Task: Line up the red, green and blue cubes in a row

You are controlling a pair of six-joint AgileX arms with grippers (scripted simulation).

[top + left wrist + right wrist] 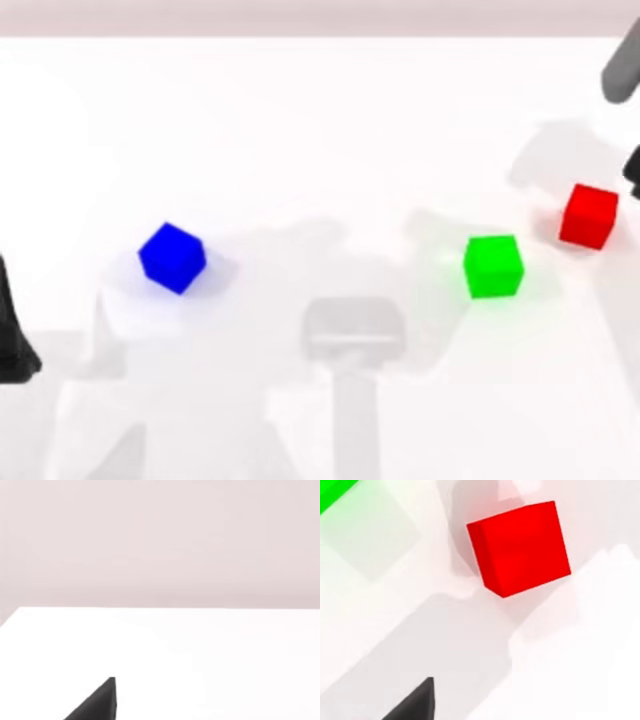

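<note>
The red cube (588,216) sits at the table's far right, with the green cube (493,266) just to its left and slightly nearer the front. The blue cube (172,258) rests alone on the left side, turned at an angle. My right gripper (632,172) hovers at the right edge beside the red cube, open and empty. In the right wrist view the red cube (520,547) lies ahead of one dark fingertip (420,702), apart from it, and a corner of the green cube (332,495) shows. My left gripper (12,335) is parked at the left edge, open and empty.
The white table (320,150) ends at a pale back wall (160,540). Grey arm shadows fall across the front middle of the table. A wide bare stretch separates the blue cube from the green one.
</note>
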